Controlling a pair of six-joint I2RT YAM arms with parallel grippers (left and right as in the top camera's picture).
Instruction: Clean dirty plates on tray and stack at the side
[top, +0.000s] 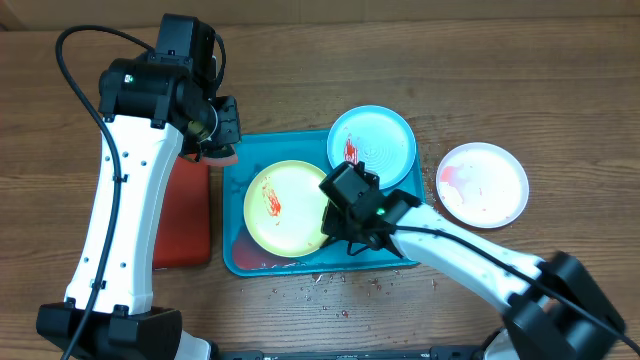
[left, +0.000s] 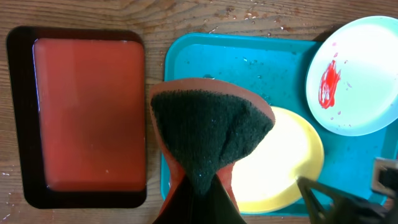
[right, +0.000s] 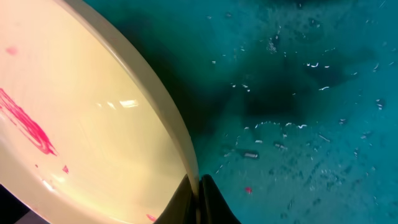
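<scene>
Pinching the rim of the lime plate (right: 93, 124): right gripper (right: 199, 200), jaws closed thin on it. Clamped in the left gripper (left: 199, 202), a sponge (left: 208, 124) hangs over the left edge of the tray (left: 249, 56); those fingers are mostly hidden behind it. On tray: lime plate, sauce-smeared; cyan plate (top: 372, 145) overhanging far rim. Off tray, right, on table (top: 560, 80): white plate (top: 483, 183).

My left gripper (top: 215, 130) clamps the sponge (left: 208, 127). My right gripper (right: 198, 196), arm extended, pinches the lime plate (right: 93, 106) at its rim.
</scene>
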